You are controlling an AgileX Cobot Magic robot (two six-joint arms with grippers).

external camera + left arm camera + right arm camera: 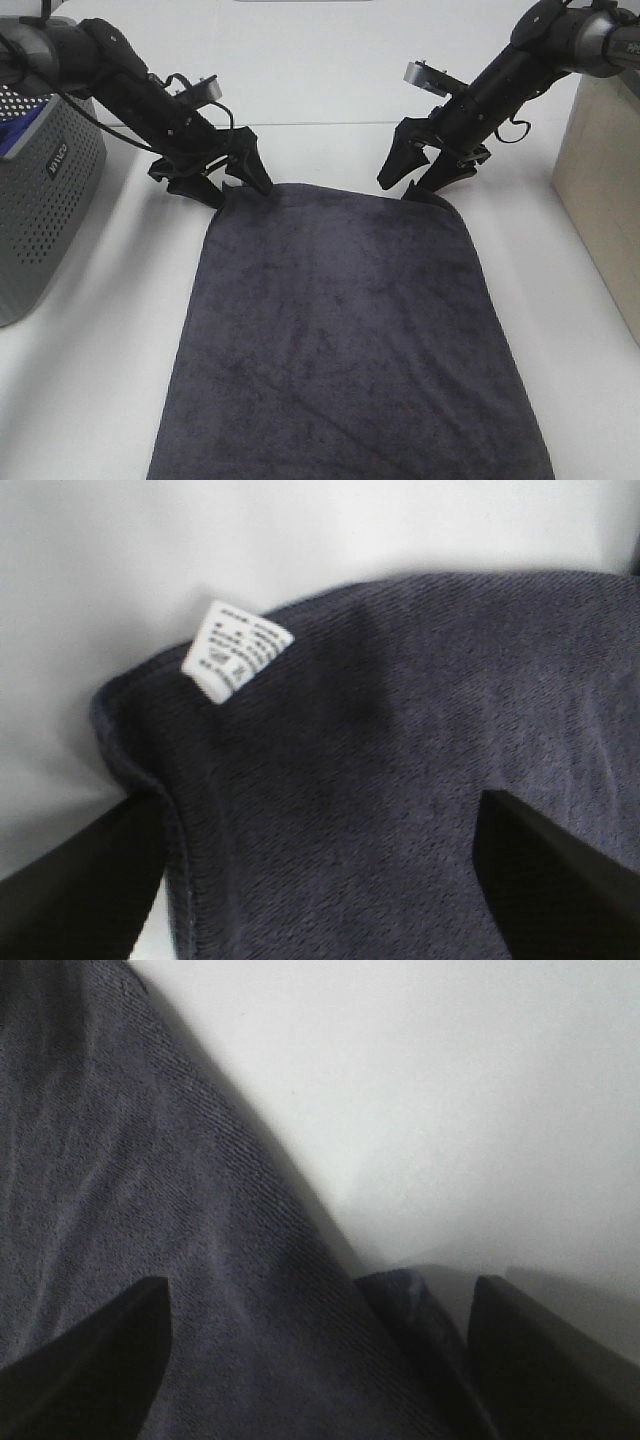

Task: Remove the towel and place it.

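Left gripper [238, 190] sitting spread wide at far left corner of towel [340, 330], jaws straddling cloth, not pinching. Right gripper [412, 185] spreading likewise at far right corner. Towel lying flat on white counter [320, 90], pale tag [236, 648] showing near left corner. Grey basket [40, 200] standing beside.

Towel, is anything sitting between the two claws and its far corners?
Nothing visible does. The open left claw straddles the towel's corner with the tag, and the open right claw straddles the other far corner.
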